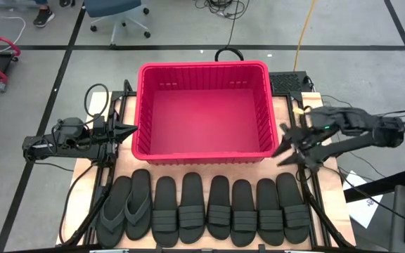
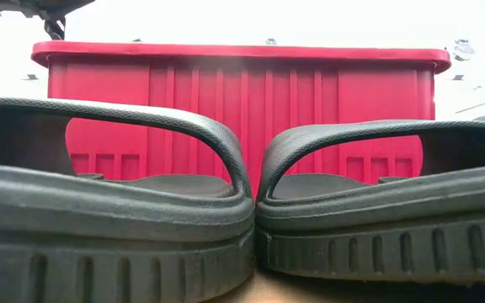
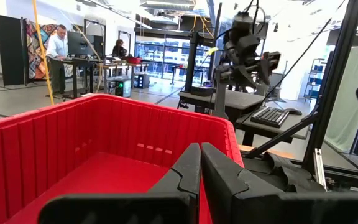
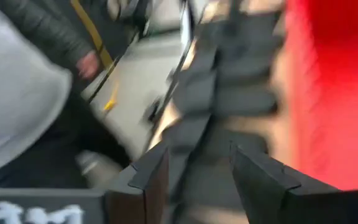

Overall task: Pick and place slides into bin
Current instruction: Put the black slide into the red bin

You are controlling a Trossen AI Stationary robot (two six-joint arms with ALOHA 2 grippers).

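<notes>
Several black slides lie side by side in a row along the table's near edge, soles down; the two at the left are flip-flops. Two of them fill the low view. The red bin stands behind them, empty. My left gripper is shut and empty at the bin's left wall; it also shows in its wrist view. My right gripper is open and empty, right of the bin's near right corner, above the row's right end; the wrist view shows its spread fingers.
The bin's walls rise right behind the row of slides. Dark frame rails run along both sides of the table. People and workbenches show in the room beyond. A hand and sleeve show in the right wrist view.
</notes>
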